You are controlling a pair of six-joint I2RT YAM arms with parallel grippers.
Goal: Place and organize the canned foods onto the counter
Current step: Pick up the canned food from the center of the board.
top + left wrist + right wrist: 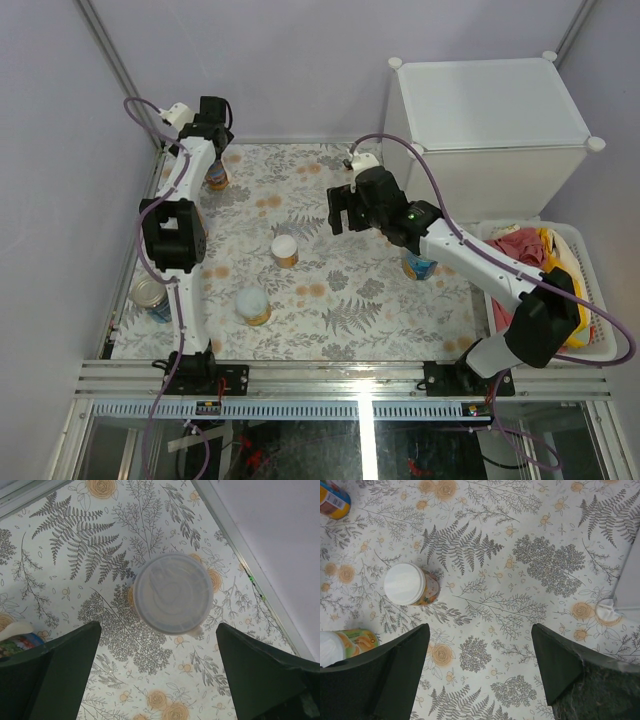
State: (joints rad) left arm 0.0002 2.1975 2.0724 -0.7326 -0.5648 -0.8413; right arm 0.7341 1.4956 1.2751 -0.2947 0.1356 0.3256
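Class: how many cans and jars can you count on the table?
5: far-left can, centre white-lidded jar, near pale-lidded jar, left-edge tin, blue can under the right arm. Another may be hidden.

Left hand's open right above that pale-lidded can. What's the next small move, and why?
Probably lower the left hand straight down. The round can with the pale plastic lid stands upright on the fern-patterned tablecloth, roughly centred between the open fingers, which are not yet around it. Then close.
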